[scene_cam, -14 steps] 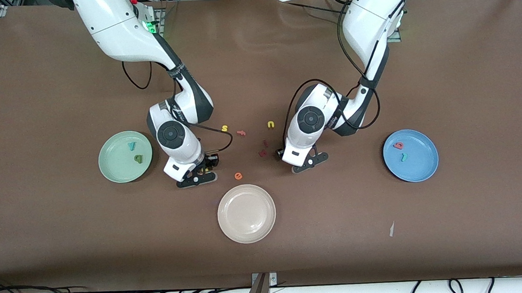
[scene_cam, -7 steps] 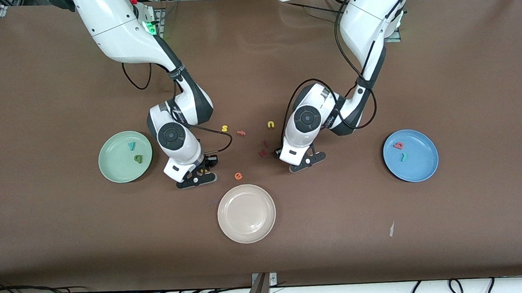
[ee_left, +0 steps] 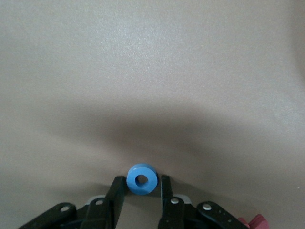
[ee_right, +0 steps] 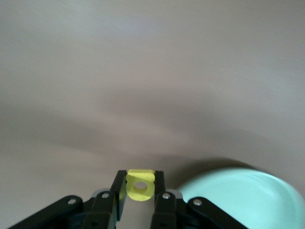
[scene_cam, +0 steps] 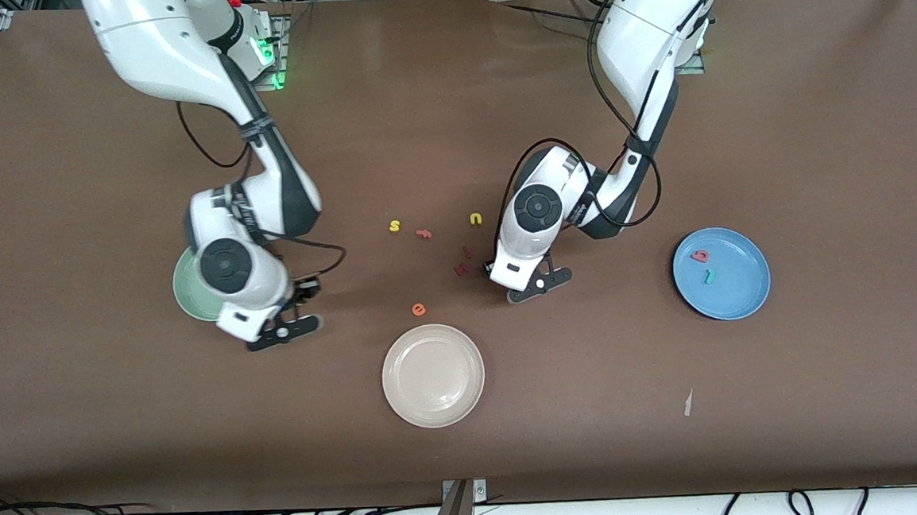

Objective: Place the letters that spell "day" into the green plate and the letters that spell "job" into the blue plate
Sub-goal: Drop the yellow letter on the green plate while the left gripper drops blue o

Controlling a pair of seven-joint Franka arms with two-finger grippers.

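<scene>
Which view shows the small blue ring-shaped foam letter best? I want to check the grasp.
The left wrist view: the blue ring-shaped foam letter sits between the left gripper fingers. Front and right wrist views don't show it.

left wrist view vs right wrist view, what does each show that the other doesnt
Only the left wrist view shows the left gripper with the blue o between its fingers, plus a salmon-red piece at the frame's edge. Only the right wrist view shows the right gripper shut on the yellow a, with the green plate beside it. Both share the bare table surface.
</scene>
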